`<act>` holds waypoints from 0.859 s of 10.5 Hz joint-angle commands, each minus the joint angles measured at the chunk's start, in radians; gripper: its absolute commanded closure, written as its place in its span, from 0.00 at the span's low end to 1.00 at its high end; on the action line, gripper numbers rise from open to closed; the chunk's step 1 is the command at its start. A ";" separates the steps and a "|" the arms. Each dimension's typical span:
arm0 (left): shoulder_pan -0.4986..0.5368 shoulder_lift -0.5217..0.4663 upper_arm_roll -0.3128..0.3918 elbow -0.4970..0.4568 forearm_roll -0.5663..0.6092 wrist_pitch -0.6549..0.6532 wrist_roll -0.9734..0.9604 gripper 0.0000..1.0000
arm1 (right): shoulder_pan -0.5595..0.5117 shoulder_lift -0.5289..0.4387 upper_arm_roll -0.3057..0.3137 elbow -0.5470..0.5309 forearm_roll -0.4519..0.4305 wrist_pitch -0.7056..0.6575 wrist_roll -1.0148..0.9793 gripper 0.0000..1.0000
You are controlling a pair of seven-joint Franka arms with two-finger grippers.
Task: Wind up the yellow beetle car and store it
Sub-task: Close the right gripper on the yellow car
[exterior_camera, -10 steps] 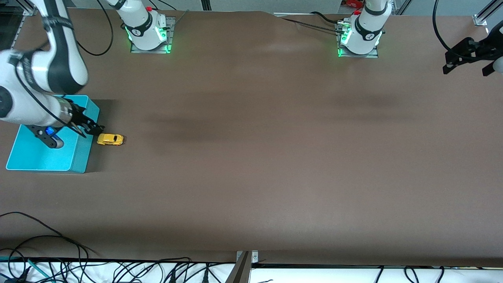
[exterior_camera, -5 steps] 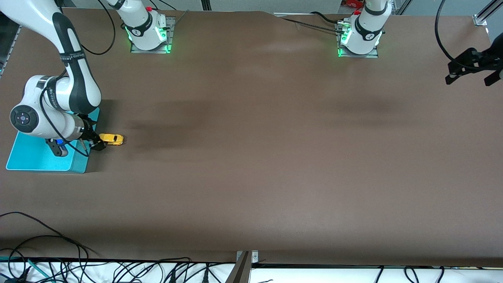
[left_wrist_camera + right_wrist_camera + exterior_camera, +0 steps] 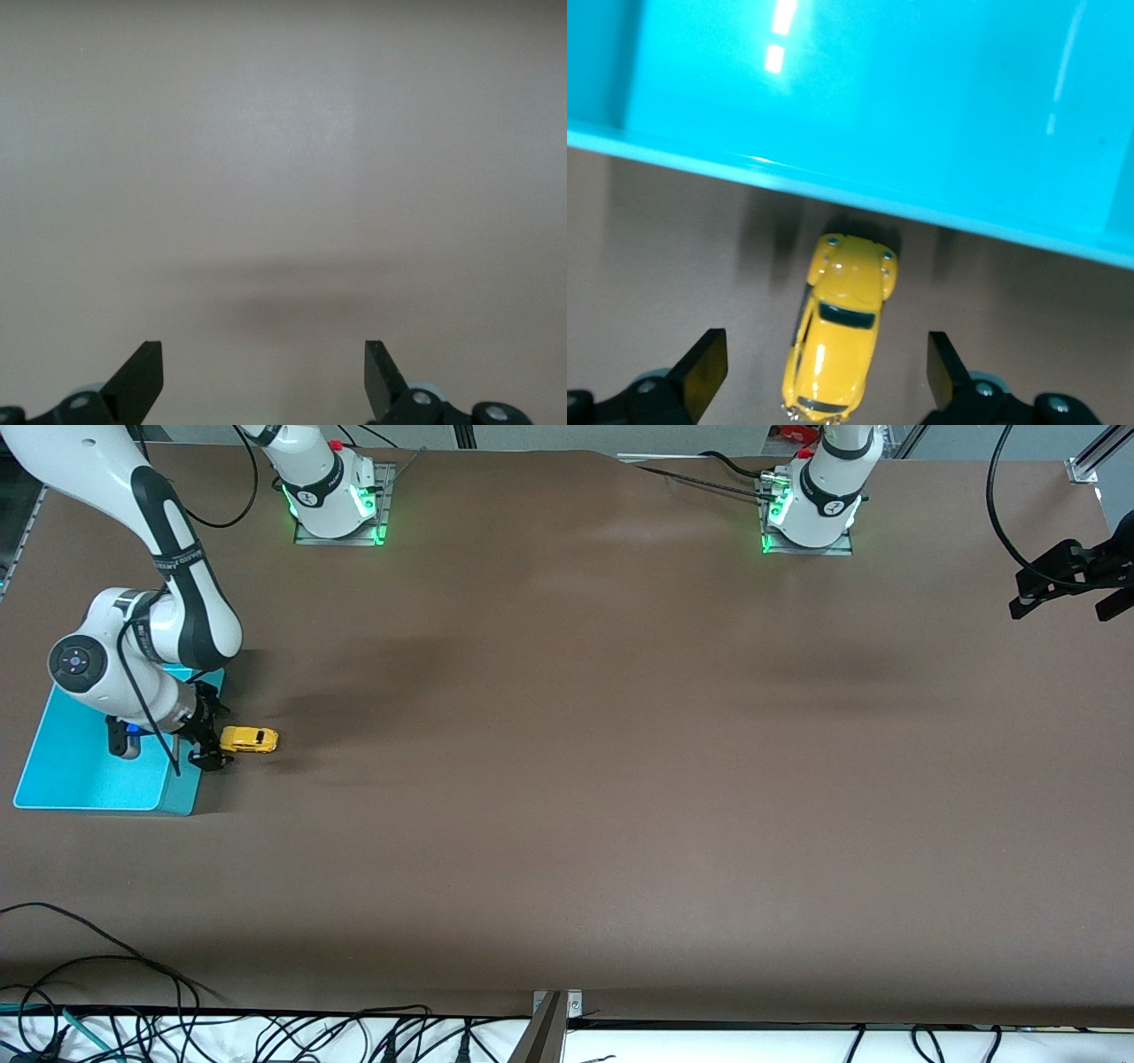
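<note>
Right gripper (image 3: 205,737), fingers apart, hangs low over the car (image 3: 249,739), which sits on the desk (image 3: 567,779) just beside the bin (image 3: 97,779) at the right arm's edge, while the left gripper (image 3: 1067,589), also spread, waits over the left arm's edge.

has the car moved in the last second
No. The car sits at the same spot beside the bin; only the grippers shifted.
</note>
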 commanded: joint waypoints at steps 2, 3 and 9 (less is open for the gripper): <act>0.001 -0.004 0.006 0.042 -0.008 -0.035 -0.036 0.00 | -0.002 0.014 0.003 -0.074 0.004 0.137 0.081 0.00; 0.005 -0.003 0.014 0.050 -0.014 -0.048 -0.033 0.00 | -0.002 0.028 0.003 -0.076 0.011 0.154 0.092 0.00; 0.000 0.011 0.008 0.050 -0.015 -0.082 -0.036 0.00 | 0.001 0.051 0.009 -0.075 0.011 0.188 0.115 0.71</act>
